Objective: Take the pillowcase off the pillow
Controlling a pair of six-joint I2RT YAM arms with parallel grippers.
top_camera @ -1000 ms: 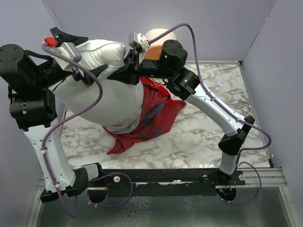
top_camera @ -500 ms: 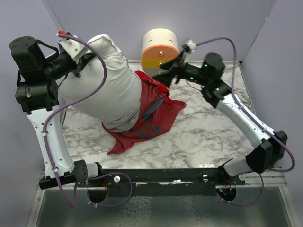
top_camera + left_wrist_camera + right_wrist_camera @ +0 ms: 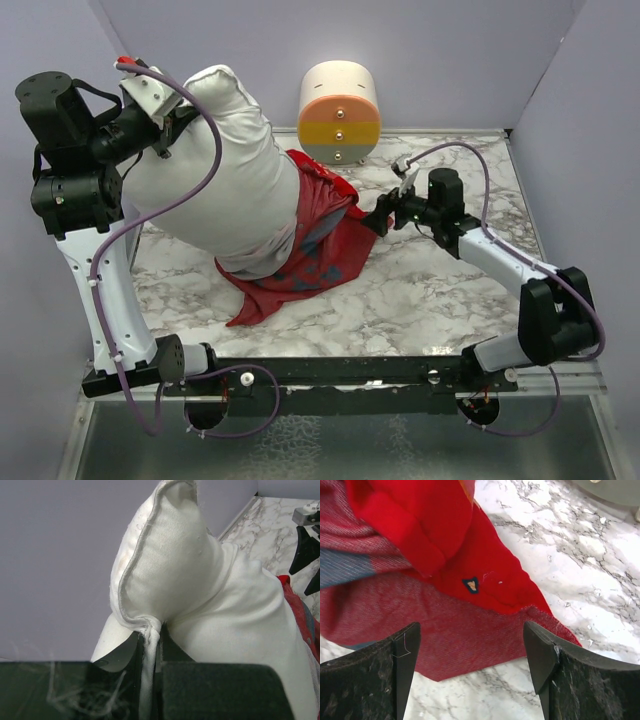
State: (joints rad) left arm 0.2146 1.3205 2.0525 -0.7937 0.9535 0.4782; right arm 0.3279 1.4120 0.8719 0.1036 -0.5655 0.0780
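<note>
While left gripper (image 3: 150,647) pinches pillow (image 3: 215,180) corner up high, right gripper (image 3: 470,630) hangs wide open, empty, above pillowcase (image 3: 320,245) at tabletop (image 3: 430,300) middle. Next: grab red cloth, pull away.

The lower end of the pillow (image 3: 235,190) is hidden inside the pillowcase (image 3: 325,250). The pillowcase lies bunched, so its printed figures cannot be read from above. In the left wrist view the bottom edge cuts off the left gripper (image 3: 150,647), and only a thin red strip of the pillowcase shows at the right edge. In the right wrist view the pillowcase runs out past the top and left edges, and the bottom edge cuts off the right gripper (image 3: 471,635).
</note>
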